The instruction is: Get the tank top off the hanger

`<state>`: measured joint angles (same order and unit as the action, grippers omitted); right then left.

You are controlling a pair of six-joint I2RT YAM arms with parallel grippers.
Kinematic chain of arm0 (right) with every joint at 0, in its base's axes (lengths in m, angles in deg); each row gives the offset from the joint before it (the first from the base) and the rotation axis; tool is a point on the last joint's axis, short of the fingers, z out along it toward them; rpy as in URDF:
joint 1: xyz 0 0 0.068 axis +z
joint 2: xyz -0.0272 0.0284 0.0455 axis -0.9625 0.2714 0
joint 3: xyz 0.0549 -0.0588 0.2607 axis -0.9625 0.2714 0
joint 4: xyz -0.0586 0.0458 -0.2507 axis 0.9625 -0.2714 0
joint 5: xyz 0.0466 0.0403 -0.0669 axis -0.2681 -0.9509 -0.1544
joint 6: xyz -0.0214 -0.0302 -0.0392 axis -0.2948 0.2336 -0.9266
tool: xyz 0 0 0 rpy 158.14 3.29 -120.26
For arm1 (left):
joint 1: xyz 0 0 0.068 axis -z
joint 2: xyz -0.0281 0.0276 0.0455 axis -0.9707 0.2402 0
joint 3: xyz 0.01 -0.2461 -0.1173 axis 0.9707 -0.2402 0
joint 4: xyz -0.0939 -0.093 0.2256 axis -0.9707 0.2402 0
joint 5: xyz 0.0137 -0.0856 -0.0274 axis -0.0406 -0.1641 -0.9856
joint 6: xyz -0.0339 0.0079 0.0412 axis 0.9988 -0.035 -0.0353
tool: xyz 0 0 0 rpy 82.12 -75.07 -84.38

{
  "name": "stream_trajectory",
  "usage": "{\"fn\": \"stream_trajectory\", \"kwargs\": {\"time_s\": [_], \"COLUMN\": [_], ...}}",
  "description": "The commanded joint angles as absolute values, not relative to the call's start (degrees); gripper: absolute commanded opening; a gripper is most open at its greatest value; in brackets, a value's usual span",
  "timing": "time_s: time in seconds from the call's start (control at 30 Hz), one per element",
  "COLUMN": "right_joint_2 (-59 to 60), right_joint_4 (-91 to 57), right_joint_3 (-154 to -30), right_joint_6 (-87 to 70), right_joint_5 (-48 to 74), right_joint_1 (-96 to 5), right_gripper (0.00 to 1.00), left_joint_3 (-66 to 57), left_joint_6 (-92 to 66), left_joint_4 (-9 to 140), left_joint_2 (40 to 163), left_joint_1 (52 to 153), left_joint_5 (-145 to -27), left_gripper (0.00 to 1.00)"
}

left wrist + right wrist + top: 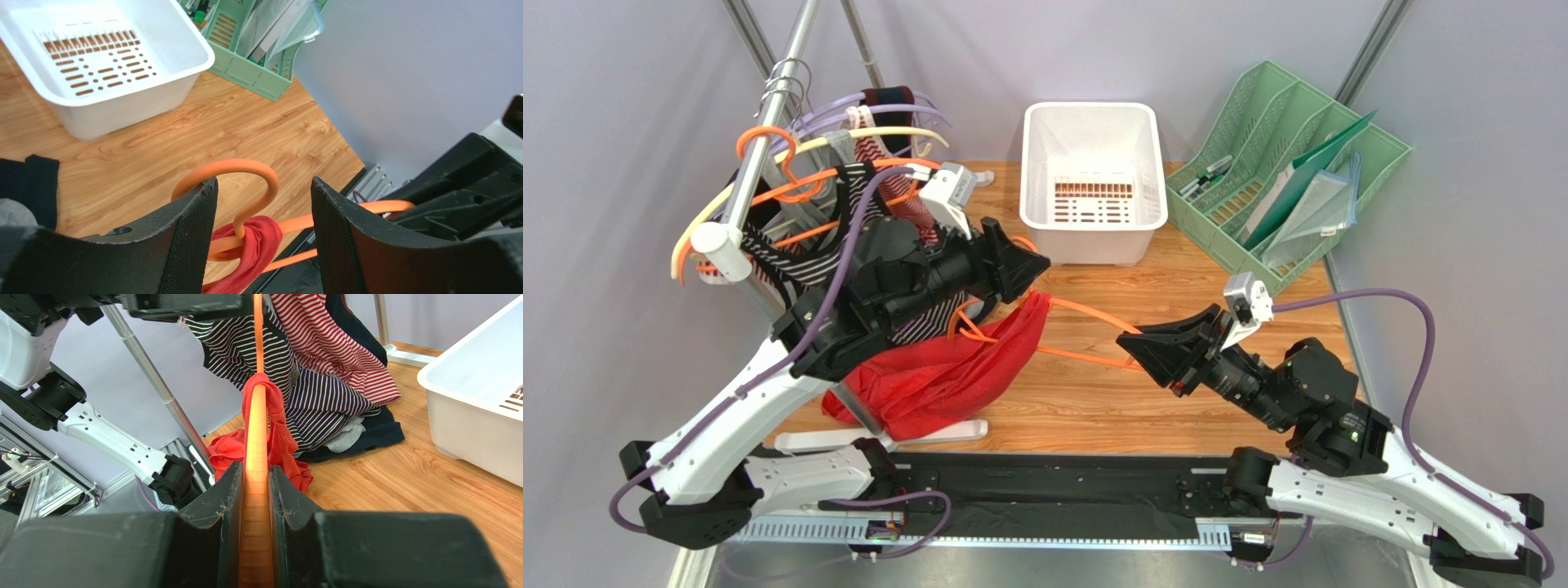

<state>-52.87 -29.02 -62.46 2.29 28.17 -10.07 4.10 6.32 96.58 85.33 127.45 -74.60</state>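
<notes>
An orange hanger [1081, 328] lies out over the table with a red tank top [946, 368] hanging from its left end. My right gripper [1149, 349] is shut on the hanger's right arm; in the right wrist view the orange bar [256, 496] runs straight between its pads. My left gripper [1024, 272] is open just above the hanger's hook. In the left wrist view the hook [245, 177] and a bunched red strap [261, 242] sit between the open fingers [190, 239], untouched.
A clothes rack [775, 135] with several hangers and striped garments [891, 294] stands at the left. A white bin [1091, 184] sits at the table's back, a green file organiser [1290, 184] at the back right.
</notes>
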Motion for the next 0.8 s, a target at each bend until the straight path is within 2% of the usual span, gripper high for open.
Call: {"fn": "stream_trajectory", "kwargs": {"time_s": [0.0,0.17,0.33,0.43,0.47,0.57,0.63,0.77], "right_joint_2": [-52.87,-52.16,-52.34,-52.25,-52.16,-51.99,-51.55,-50.32], "right_joint_4": [-23.34,-24.91,-26.33,-27.64,-29.04,-33.34,-35.72,-45.62], "right_joint_3": [-64.16,-63.37,-62.05,-61.79,-61.70,-61.70,-62.31,-65.73], "right_joint_6": [2.90,2.99,2.90,2.90,2.90,3.86,4.83,7.55], "right_joint_5": [26.82,24.80,22.78,21.19,21.19,24.08,26.88,33.66], "right_joint_1": [-10.18,-10.10,-10.09,-10.09,-10.09,-10.18,-10.10,-10.10], "right_gripper": [0.00,0.00,0.00,0.00,0.00,0.00,0.00,0.10], "left_joint_3": [6.53,7.59,7.94,8.55,9.51,13.02,15.40,25.57], "left_joint_6": [8.73,9.08,9.44,8.91,8.56,6.10,3.39,-1.36], "left_joint_4": [95.15,94.62,93.92,93.21,93.30,93.74,94.70,98.83], "left_joint_2": [87.19,88.60,89.92,90.62,90.88,92.81,95.00,100.63], "left_joint_1": [127.69,127.87,127.87,128.22,128.83,131.02,132.87,138.39], "left_joint_5": [-70.65,-69.15,-68.62,-68.09,-67.66,-66.43,-63.71,-57.73], "left_gripper": [0.63,0.57,0.42,0.27,0.16,0.00,0.00,0.00]}}
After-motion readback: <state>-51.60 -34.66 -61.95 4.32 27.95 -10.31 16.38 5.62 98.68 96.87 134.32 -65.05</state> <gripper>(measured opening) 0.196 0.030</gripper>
